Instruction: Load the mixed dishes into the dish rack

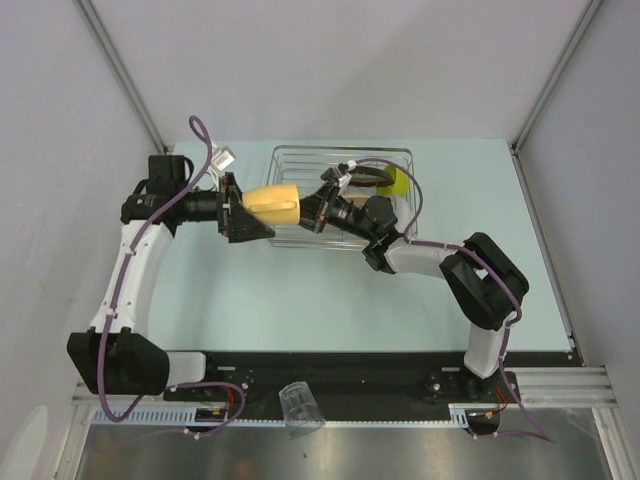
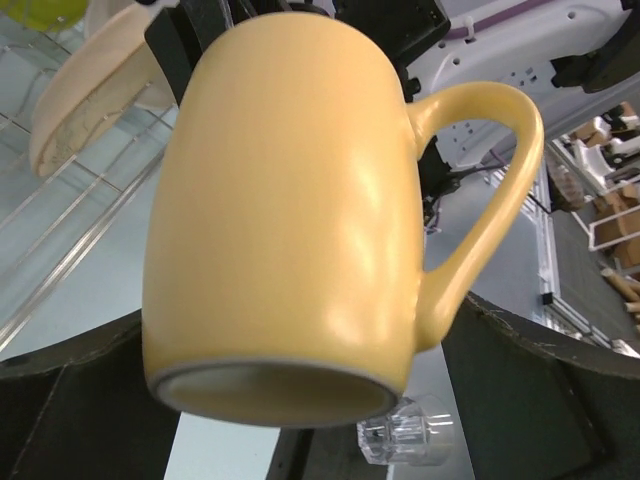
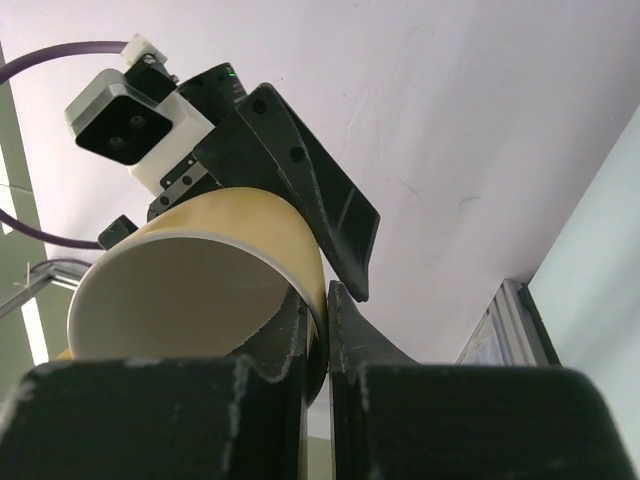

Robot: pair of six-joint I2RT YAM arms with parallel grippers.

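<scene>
A pale blue-green surface [image 1: 300, 290] lies between grey walls. From above, the dish rack [image 1: 300, 150] stands at the far middle. The cream-yellow mug [image 1: 272, 203] hangs on its side in the air at the rack's left end, between the two arms. The right end effector [image 1: 303, 208] meets its mouth and the left end effector [image 1: 246, 208] faces its base. A lime-green bowl [image 1: 392, 180] and a dark dish [image 1: 370, 178] sit in the rack's right part. The clear glass [image 1: 298, 405] lies well apart on the near rail.

In the left wrist view the mug's base is toward the camera, with the handle out to the right. The left fingers [image 2: 60, 420] are spread wide on either side of the base and do not seem to press it. A beige plate [image 2: 90, 90] leans in the rack wires behind.

In the right wrist view the right fingers [image 3: 365, 350] are pressed together on the mug's rim, one inside and one outside, a thin pinch.

This looks like a pass between the arms. The left should close squarely across the body, keeping its right-hand finger off the handle root. The rim pinch should let go only once that grip is firm, since a rim hold may let the mug swing.
</scene>
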